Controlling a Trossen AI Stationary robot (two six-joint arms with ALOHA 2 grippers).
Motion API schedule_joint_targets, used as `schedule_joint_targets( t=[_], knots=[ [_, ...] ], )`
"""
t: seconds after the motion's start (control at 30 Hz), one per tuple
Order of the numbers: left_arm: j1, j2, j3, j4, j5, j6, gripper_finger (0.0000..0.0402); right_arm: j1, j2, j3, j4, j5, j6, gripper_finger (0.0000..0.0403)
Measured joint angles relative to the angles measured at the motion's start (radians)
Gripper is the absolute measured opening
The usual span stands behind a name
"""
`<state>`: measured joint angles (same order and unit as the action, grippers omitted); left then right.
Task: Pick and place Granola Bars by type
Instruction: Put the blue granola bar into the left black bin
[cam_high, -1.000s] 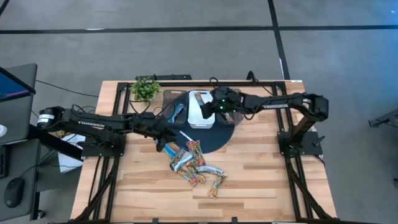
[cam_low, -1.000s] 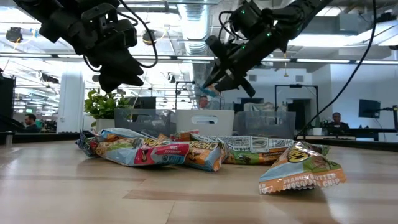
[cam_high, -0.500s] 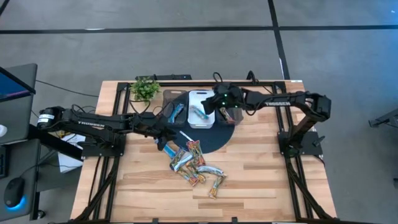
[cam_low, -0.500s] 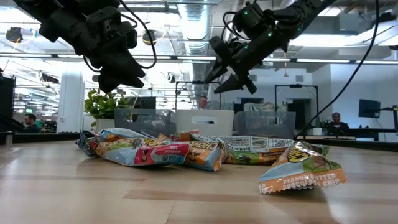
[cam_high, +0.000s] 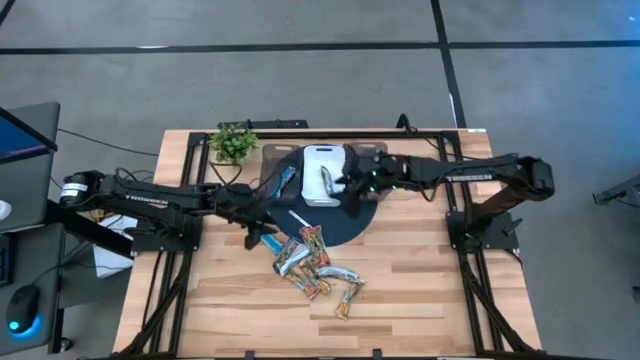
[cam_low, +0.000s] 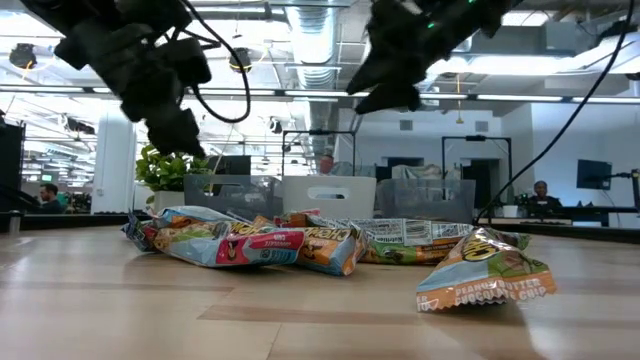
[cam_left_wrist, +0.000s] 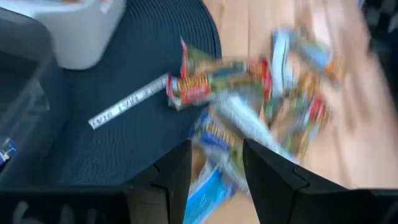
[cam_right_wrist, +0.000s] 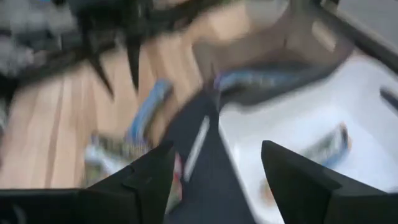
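Several granola bars (cam_high: 315, 265) in shiny wrappers lie heaped on the wood near the table's middle, also seen in the low view (cam_low: 330, 245). One bar (cam_high: 326, 183) lies in the white bin (cam_high: 322, 160), and a blue bar (cam_high: 285, 180) lies in the clear bin to its left. My right gripper (cam_high: 343, 187) hangs open and empty over the white bin's near right corner, its fingers apart in its wrist view (cam_right_wrist: 214, 180). My left gripper (cam_high: 262, 233) hovers open above the heap's far left end (cam_left_wrist: 217, 180), with nothing between its fingers.
A dark round mat (cam_high: 345, 222) lies under the bins and bears a thin white stick (cam_high: 298, 218). A small potted plant (cam_high: 233, 142) stands at the far left. Bare wood lies on the near and right sides of the heap.
My right gripper has opened and let a bar drop into the white bin, where it now lies. The gripper has then risen, rolled and drawn back toward the table's near edge. My left gripper has rolled a little and tipped downward above the heap.
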<state>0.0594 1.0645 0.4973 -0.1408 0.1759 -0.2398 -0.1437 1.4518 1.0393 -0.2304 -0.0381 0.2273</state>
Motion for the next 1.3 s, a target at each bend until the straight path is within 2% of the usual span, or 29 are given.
schedule_joint_targets(
  t=[0.23,0.4,0.57,1.03,1.3],
  knots=[
    [-0.074,0.001,0.000,-0.073,-0.048,0.417,0.0137,0.114,-0.109,0.000,-0.121,0.101,0.029,0.0213],
    [-0.098,0.001,0.000,-0.085,-0.138,0.551,0.0136,0.180,-0.173,0.000,-0.164,0.190,0.062,0.0205],
    [-0.098,0.031,0.000,-0.137,-0.135,0.578,0.0136,0.222,-0.200,0.000,-0.199,0.257,0.105,0.0196],
    [-0.106,0.303,0.001,-0.046,-0.094,0.574,0.0136,0.255,-0.188,0.000,-0.196,0.255,0.166,0.0171],
    [-0.116,0.334,0.004,-0.047,-0.094,0.495,0.0136,0.276,-0.188,0.000,-0.201,0.254,0.168,0.0160]
  ],
)
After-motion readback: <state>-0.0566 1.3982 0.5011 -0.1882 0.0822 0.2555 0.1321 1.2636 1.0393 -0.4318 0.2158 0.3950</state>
